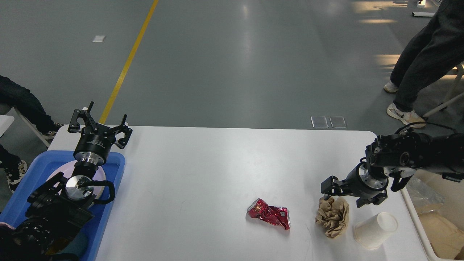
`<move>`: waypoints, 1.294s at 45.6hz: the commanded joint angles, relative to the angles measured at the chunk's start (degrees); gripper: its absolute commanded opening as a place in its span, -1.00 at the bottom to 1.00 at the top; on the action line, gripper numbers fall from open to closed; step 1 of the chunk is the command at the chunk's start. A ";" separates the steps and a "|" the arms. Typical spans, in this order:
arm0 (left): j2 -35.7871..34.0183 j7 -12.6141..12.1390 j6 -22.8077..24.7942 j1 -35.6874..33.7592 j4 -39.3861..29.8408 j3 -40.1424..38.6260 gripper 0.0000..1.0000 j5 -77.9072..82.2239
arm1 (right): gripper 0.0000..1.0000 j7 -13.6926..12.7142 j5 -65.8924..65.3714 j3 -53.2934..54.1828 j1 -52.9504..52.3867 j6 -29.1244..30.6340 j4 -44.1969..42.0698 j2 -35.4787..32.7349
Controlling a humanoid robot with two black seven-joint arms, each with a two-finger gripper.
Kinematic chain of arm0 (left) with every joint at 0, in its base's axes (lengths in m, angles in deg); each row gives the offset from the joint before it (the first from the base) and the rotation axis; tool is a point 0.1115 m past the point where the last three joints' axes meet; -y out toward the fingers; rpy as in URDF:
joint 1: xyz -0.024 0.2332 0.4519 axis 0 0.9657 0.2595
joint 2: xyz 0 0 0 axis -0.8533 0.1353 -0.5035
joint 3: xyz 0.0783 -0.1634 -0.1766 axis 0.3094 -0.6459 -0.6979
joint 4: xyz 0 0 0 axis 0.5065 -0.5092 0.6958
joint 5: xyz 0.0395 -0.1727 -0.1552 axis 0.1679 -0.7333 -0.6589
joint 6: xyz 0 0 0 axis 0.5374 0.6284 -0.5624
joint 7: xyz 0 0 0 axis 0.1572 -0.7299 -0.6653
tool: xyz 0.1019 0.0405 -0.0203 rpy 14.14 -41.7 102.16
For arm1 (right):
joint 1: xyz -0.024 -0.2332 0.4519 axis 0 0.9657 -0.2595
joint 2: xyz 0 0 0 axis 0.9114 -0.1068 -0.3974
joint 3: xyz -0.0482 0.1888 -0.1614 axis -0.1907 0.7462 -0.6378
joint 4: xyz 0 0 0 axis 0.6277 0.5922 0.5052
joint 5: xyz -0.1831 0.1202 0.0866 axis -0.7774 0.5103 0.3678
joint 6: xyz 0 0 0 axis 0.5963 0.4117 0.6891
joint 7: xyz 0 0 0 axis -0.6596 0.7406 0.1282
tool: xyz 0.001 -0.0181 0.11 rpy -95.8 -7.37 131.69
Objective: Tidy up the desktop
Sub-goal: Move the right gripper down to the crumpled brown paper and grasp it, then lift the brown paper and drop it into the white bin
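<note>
Desktop [203, 163] mostly bare mid-span. Near right edge: one crushed can [269, 213], one paper wad [332, 216], one cup [375, 230] upside down. Left gripper [105, 117] spread open above the tray [112, 188]; right gripper [328, 189] at the wad, finger state unclear.

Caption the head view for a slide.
Right gripper reaches toward crumpled brown paper on the desktop, beside a crushed red can and upside-down paper cup.
</note>
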 commanded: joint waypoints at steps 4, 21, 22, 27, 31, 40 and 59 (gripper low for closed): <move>0.00 0.01 0.00 0.04 0.07 0.00 0.93 0.00 | 1.00 0.01 0.08 0.79 2.93 -0.46 -1.63 0.70; 0.00 0.01 0.00 -0.04 -0.02 0.00 0.93 0.00 | -0.72 -0.25 -1.23 0.79 3.98 -5.99 -0.66 2.02; 0.00 0.01 0.00 0.04 0.07 0.00 0.93 0.00 | -0.77 -0.43 -1.67 0.79 3.98 -5.99 -0.66 2.10; 0.00 0.01 0.00 -0.04 -0.02 0.00 0.93 0.00 | -1.00 -0.52 -2.55 0.88 3.98 -5.99 -0.66 2.28; 0.00 -0.08 0.00 0.04 -0.02 0.00 0.93 0.00 | -1.00 -0.52 -2.55 0.88 3.72 -5.99 -0.66 2.28; 0.00 0.01 0.00 -0.04 0.07 0.00 0.93 0.00 | -1.00 -0.52 -2.55 1.23 2.93 -5.38 -0.66 2.54; 0.00 0.01 0.00 0.04 -0.02 0.00 0.93 0.00 | -1.00 -0.43 -2.11 3.95 -12.97 2.26 2.14 -3.25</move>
